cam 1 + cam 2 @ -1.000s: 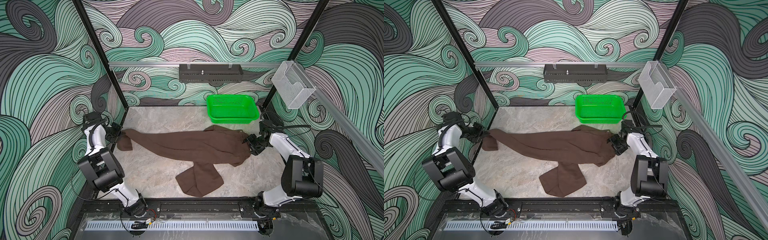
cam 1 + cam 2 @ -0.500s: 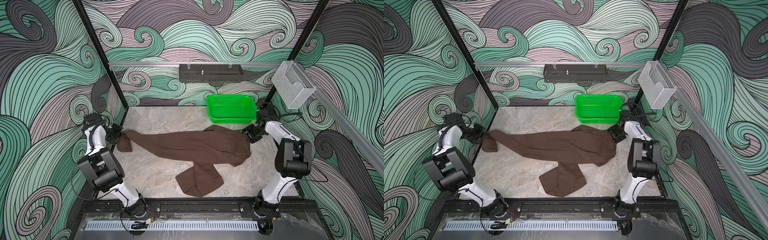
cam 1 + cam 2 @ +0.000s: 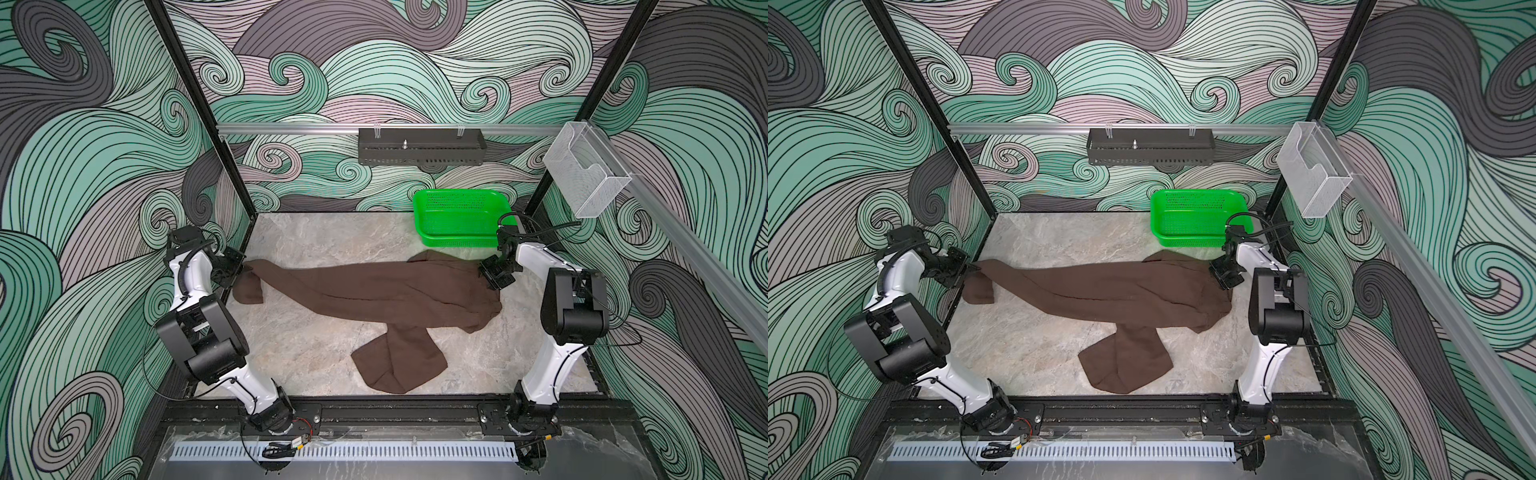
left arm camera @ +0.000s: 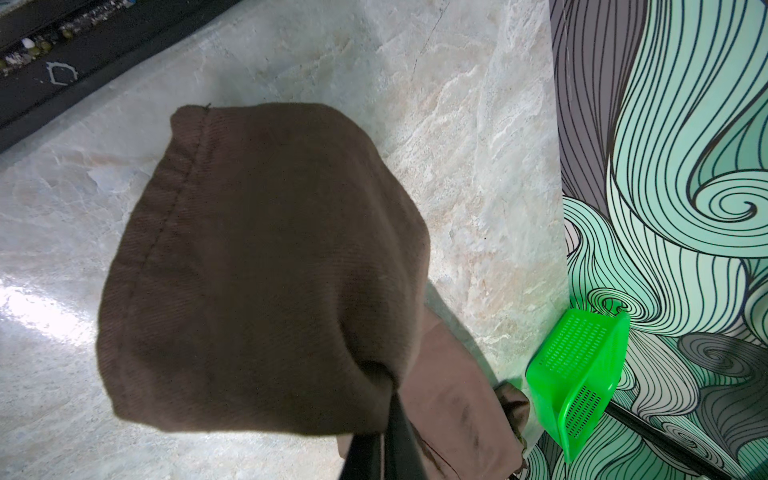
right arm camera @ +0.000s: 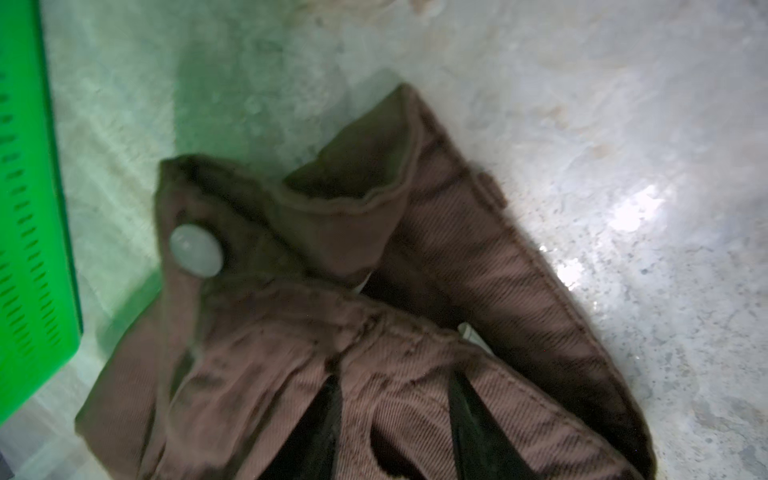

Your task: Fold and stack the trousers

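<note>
The left gripper (image 3: 243,268) sits at the left edge of the table (image 3: 311,232), against the side wall, and is clenched on the end of one leg of the trousers (image 3: 374,291). In the left wrist view its fingers (image 4: 399,440) meet on a gathered pinch of brown cloth, and the stitched hem (image 4: 166,208) drapes loose beyond the grip down toward the table. From this grip the leg runs rightward across the middle of the table, lying mostly flat with long creases. The other leg (image 3: 399,361) branches off near the centre and runs toward the front edge, where it ends in a rumpled, partly doubled heap. The waist lies at the right end of the garment, crumpled and folded over itself, with a pale button (image 5: 195,250) showing in the right wrist view. The basket (image 3: 457,216) stands in the rear right corner, just beside the waist and apart from it. The right gripper (image 3: 492,282) is down on the waist at the right. Its fingers (image 5: 473,411) stand part-way apart with a ridge of waist cloth between them; whether they press on that cloth cannot be told.
</note>
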Robot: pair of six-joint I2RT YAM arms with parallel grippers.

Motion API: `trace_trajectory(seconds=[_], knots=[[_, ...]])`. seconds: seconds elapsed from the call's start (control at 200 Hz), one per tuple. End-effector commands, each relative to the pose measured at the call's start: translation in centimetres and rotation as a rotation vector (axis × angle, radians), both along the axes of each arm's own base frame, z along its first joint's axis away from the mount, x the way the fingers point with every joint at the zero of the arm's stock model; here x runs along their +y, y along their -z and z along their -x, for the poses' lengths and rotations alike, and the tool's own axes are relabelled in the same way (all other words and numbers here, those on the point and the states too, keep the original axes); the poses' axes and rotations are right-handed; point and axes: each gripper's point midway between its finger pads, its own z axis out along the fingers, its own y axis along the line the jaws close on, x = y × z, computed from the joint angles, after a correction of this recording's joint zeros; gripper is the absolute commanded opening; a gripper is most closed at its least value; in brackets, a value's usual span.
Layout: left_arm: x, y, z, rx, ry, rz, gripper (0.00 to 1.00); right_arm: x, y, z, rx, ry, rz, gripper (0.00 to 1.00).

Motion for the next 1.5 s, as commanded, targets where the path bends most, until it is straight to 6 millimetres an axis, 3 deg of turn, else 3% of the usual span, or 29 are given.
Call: trace_trajectory(seconds=[0.0,0.13,0.38,0.475,0.69,0.831,0.931,1.001,1.206,1.496], knots=[[0.1,-1.2,0.4,-0.017,0.005,-0.02,0.0,-0.8,1.3,0.6,0.043,0.061,0.036,0.4],[0.2,-1.3,0.4,-0.018,0.003,-0.022,0.0,-0.8,1.8,0.5,0.048,0.085,0.035,0.33],[0.4,-1.8,0.2,-0.023,0.0,-0.026,0.0,-1.3,0.2,-0.8,-0.006,0.098,0.055,0.0],[0.6,-2.1,0.1,-0.028,-0.004,-0.027,0.0,-1.4,-1.8,-1.6,-0.06,0.083,0.061,0.0],[1.1,-3.9,-0.2,-0.06,-0.013,-0.039,0.0,-1.7,-8.7,-2.4,-0.197,0.033,0.089,0.0],[1.1,-4.0,-0.1,-0.062,-0.015,-0.037,0.0,-1.8,-10.1,-1.5,-0.223,0.013,0.067,0.0],[0.9,-3.8,0.0,-0.061,-0.014,-0.03,0.0,-1.5,-8.6,-0.2,-0.185,-0.024,0.042,0.33],[0.9,-3.8,0.0,-0.062,-0.015,-0.029,0.0,-1.3,-7.1,0.7,-0.146,-0.073,0.031,0.45],[0.9,-3.8,0.0,-0.062,-0.014,-0.028,0.0,-0.7,-3.6,3.1,-0.083,-0.16,-0.014,0.55],[0.8,-3.7,0.2,-0.063,-0.016,-0.027,0.0,-0.9,-2.2,7.1,0.011,-0.165,0.006,0.57]])
